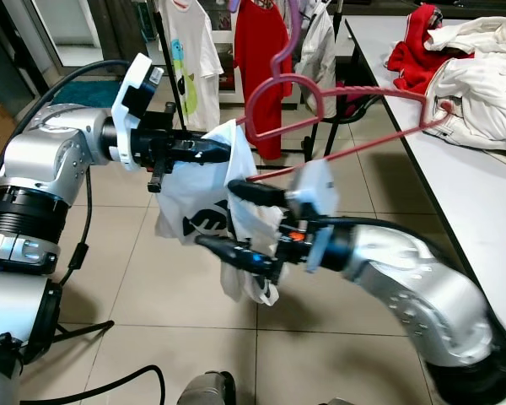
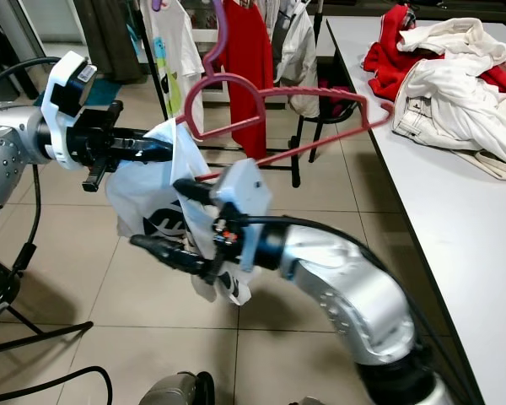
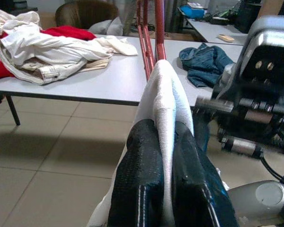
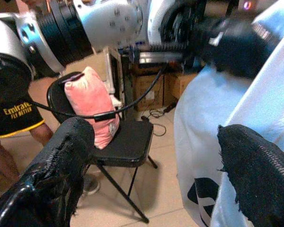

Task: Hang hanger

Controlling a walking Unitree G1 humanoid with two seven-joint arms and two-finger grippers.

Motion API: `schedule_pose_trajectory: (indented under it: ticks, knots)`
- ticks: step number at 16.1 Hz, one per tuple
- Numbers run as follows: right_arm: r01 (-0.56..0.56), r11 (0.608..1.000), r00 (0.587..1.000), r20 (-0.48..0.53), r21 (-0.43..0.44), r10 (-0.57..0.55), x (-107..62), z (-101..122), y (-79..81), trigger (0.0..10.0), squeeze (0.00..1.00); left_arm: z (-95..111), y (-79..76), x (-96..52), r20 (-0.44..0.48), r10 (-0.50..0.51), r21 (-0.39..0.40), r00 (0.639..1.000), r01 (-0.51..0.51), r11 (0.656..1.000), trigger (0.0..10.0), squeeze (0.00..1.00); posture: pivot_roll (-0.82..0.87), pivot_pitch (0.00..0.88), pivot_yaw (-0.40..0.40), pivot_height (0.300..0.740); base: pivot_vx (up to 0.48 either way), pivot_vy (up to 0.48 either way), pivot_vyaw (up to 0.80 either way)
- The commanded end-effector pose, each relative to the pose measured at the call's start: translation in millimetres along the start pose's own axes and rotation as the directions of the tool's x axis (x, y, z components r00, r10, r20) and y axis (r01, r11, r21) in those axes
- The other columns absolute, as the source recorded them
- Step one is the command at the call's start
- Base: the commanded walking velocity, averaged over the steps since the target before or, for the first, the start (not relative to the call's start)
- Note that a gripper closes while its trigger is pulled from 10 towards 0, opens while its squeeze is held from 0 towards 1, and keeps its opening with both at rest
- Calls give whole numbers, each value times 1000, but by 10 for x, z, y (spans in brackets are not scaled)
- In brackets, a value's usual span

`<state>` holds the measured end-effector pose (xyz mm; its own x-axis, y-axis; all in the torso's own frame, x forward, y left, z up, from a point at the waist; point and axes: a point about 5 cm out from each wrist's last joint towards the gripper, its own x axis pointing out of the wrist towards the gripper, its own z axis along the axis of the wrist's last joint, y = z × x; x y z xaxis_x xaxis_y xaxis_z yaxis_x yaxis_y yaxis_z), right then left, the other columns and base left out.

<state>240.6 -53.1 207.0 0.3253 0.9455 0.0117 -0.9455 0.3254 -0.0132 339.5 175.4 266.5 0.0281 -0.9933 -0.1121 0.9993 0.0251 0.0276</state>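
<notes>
The red hanger is up in the air in front of the robot, its hook pointing up and its far end out over the edge of the grey table. One shoulder of a white shirt is draped over its near end, and the rest of the cloth hangs down over the tiled floor. The left gripper is pressed together on that shirt shoulder where it sits on the hanger; the left wrist view shows white cloth squeezed between the two black fingers, with the red bars running on beyond. The right gripper sits lower, by the hanging cloth, with its fingers spread wide: one by the hanger's lower bar, the other down at the hem. I can't tell if either touches. It holds nothing. To my eye the shirt is only half on, so the step in hand looks like dressing the hanger, not yet hanging it. Behind, a rack already carries a white tee and a red top; a heap of clothes lies on the table. Next, I'd say the right gripper has to take hold of the loose cloth or the bar and work the other shoulder on, while the left keeps its pinch, before the hook goes over the rack.
</notes>
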Motion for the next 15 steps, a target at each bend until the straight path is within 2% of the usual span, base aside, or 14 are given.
schedule_pose_trajectory:
  ticks: [1, 3, 6, 11, 15]
  knots:
    - [5, 1000, 1000, -11, -23, -5, 45, -15, -33, 10000, 0, 147, -16, -20, 27, -13, 49, 1000, 12, 999, 0, 0, 83, 61, 75, 740, 0, 0, 0]
    - [59, 998, 998, -22, -19, -59, 101, -73, -119, 10000, 0, 166, -25, -19, 28, -19, 50, 999, 17, 999, 0, 0, 91, 57, 74, 740, 0, 0, 0]
    - [85, 996, 996, -32, -32, -86, 116, -111, -161, 10000, 0, 174, -32, -34, 17, -19, 53, 1000, 18, 998, 0, 0, 95, 54, 73, 740, 0, 0, 0]
    - [92, 995, 995, -29, -49, -94, -145, -87, -214, 10000, 0, 195, -49, -47, 16, -28, 55, 999, 27, 998, 0, 0, 89, 47, 79, 740, 0, 0, 0]
    - [113, 992, 992, -45, -55, -116, -227, -112, -287, 10000, 0, 222, -58, -20, 25, -49, 53, 998, 47, 997, 0, 0, 90, 50, 83, 740, 0, 0, 0]
